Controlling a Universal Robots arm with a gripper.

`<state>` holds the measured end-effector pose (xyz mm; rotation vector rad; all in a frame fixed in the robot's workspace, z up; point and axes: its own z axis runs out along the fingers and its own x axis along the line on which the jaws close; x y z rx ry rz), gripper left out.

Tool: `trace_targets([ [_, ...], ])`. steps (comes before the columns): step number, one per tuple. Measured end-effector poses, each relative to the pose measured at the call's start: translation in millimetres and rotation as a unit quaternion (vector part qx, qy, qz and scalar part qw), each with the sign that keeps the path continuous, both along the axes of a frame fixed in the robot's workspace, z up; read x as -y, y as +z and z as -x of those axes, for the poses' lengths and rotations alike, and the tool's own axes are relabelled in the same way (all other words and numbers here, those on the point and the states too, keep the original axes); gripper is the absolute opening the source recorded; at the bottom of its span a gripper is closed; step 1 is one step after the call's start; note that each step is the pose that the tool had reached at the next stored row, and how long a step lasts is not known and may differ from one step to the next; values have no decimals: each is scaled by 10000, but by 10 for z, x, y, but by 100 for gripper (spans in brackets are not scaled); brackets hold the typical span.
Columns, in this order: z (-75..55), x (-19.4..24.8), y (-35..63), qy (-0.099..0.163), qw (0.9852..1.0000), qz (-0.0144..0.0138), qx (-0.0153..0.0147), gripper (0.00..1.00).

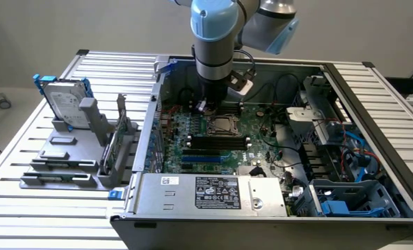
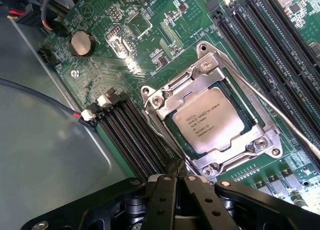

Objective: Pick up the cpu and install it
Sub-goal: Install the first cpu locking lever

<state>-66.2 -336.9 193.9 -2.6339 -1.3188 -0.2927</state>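
Right, here we are inside the case. It lies on its side on the slatted table, which I'd say is what lets the arm come straight down at the upturned motherboard.

And the cpu is in its seat! It lies flat with the printed silver top facing up, square inside the metal socket frame in the middle of the board. In the exterior view the cpu is the pale square just beyond the long black memory slots. The frame hugs it on all sides, so it looks boxed in and unable to slide. A thin wire lever runs along one side of the frame, and I can't tell whether it is latched.

Now the claw. Its two black fingers are pressed right together with no gap between them, and nothing is pinched there. So the jaws are fully closed and empty. The tip hangs just beside the near corner of the socket frame, next to a second bank of memory slots, and whether it touches the metal I can't make out. From outside, the claw sits low over the board, just beside the socket.

Over on the exterior view's left, well apart from the case, the hard drive stands upright in its grey rack.
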Motion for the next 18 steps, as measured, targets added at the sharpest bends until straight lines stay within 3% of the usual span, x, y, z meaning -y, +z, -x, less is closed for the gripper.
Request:
trace_targets([
  [10,-28,1,-2,-2,10000,61,-1,11],
  [18,-61,-2,-4,-2,10000,70,-1,11],
])
